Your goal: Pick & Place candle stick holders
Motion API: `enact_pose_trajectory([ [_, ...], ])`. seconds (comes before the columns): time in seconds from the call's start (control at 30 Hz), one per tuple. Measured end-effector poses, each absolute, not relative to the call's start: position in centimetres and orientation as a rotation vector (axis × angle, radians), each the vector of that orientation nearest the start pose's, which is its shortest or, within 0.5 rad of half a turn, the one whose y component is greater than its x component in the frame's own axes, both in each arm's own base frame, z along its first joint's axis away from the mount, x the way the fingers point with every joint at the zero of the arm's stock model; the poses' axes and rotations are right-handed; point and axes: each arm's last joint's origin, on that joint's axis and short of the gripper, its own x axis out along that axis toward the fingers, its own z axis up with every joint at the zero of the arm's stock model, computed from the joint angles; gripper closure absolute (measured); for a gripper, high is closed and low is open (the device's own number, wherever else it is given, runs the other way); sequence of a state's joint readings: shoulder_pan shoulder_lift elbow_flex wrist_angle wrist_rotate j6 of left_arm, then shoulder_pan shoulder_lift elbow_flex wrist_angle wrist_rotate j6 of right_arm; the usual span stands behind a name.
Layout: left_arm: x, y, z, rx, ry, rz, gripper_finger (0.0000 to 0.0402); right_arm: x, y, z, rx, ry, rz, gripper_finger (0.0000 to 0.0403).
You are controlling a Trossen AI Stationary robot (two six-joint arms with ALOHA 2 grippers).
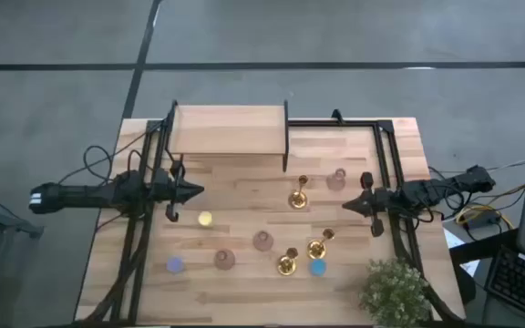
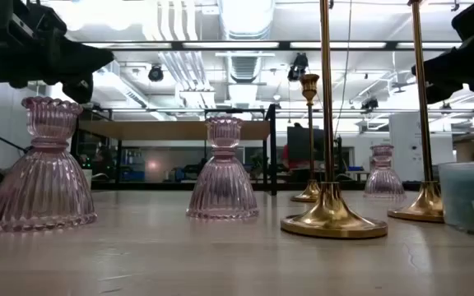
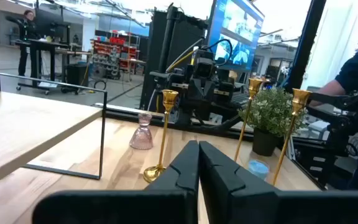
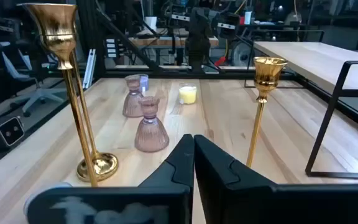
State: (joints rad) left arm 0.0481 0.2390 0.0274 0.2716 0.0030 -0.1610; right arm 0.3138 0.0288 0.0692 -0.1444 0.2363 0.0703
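Candle stick holders [image 1: 299, 193] upright on table [image 1: 244, 292], left claw [image 1: 194, 191] and right claw [image 1: 346, 207] closed (both empty)

Left end effector [image 1: 194, 191] tip pinched together, faces open strip of surface [image 1: 244, 187] between shelf [image 1: 229, 130] and yellow candle [image 1: 205, 219].

Right end effector [image 1: 347, 206] likewise pinched; one gold candle stick holder [image 1: 298, 195] stands between the two tips, pink glass holder [image 1: 336, 179] just beside right tip.

Front middle crowded: two more gold holders [image 1: 287, 262] [image 1: 318, 246], blue candle [image 1: 318, 267], pink holders [image 1: 262, 240] [image 1: 224, 259].

Plant [image 1: 396, 290] blocks front right corner.

Front left mostly free, only purple candle [image 1: 175, 265].
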Motion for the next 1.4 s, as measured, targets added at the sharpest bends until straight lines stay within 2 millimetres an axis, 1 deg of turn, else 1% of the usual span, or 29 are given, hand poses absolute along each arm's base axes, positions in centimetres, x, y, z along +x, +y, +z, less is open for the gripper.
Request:
enact_pose_trajectory([
  [1.13,11.21,0.53,17.90,-0.160,-0.063,0.040,0.0387,9.14,2.24,17.10,0.034,0.102,0.069,0.0394],
  [1.27,11.20,0.53,17.91,-0.160,-0.064,0.040,0.0387,9.16,1.82,17.16,-0.112,0.096,-0.064,0.0394],
  [1.33,11.21,0.53,17.89,-0.159,-0.063,0.040,0.0387,9.14,1.74,17.18,-0.206,0.099,-0.089,0.0394],
  [1.4,11.21,0.53,17.90,-0.160,-0.063,0.040,0.0387,9.16,1.70,17.18,-0.336,0.107,-0.096,0.0394],
])
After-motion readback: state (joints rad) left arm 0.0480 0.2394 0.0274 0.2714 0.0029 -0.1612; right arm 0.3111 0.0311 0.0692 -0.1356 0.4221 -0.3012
